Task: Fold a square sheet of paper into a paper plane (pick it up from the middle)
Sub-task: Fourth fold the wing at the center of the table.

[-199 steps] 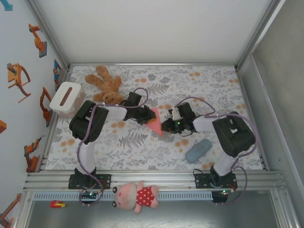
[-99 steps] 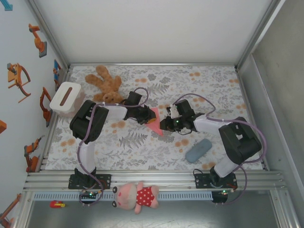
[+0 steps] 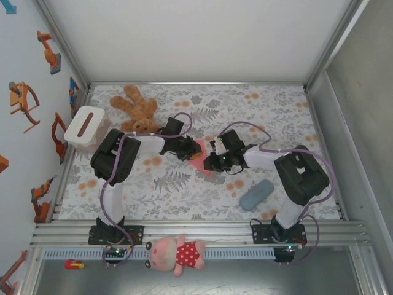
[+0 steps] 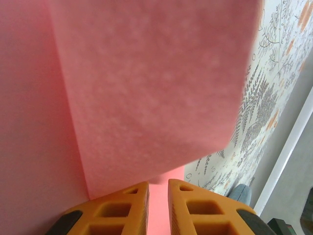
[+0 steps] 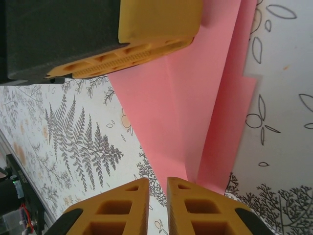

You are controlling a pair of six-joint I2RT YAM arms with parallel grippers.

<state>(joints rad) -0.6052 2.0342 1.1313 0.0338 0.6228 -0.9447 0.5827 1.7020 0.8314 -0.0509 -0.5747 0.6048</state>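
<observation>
Left wrist: left fingers slightly apart over the pink paper; right fingers nearly together at its tip.

Both arms share one build.
- Base plates: black, screwed onto the aluminium rail. One carries the left arm, one the right arm.
- Links: the first link up from the rail is white. Beyond it sits a bulky black joint housing, then a white forearm and a black wrist block farthest from the rail.
- Cables: a purple cable loops along each arm from the rail end to the wrist.
- Light: a small green light glows on the right wrist block.
- Left gripper: orange plastic fingers with moulded rectangular pockets and dark grey corners.
- Right gripper: the same fingers.
</observation>
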